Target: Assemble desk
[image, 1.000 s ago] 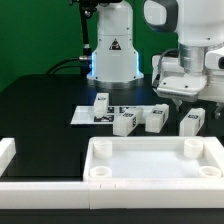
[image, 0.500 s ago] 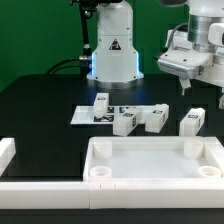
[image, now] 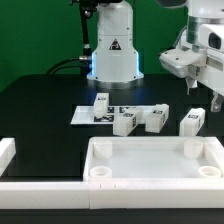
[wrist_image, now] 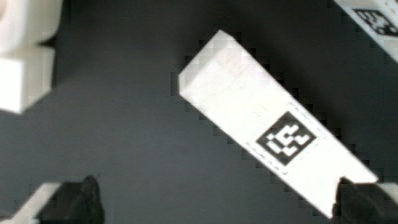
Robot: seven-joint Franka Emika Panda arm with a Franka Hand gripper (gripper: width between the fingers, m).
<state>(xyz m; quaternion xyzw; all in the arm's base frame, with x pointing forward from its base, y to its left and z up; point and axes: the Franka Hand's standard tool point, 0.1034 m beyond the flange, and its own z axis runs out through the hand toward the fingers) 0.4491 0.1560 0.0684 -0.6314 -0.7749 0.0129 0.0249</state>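
Note:
The white desk tabletop lies at the front with its rim and round corner sockets facing up. Four long white tagged legs lie behind it: one on the marker board, two in the middle, and one at the exterior view's right. My gripper hangs open and empty above and slightly right of the right leg. In the wrist view a long white leg with a tag lies on the black table beyond the gripper. Nothing is between the dark fingertips.
The marker board lies flat behind the legs. Low white border walls run along the front and left. The robot base stands at the back. White pieces show at the wrist view's edge.
My gripper has risen from just above the right leg and moved toward the exterior view's right. The legs and tabletop have not moved.

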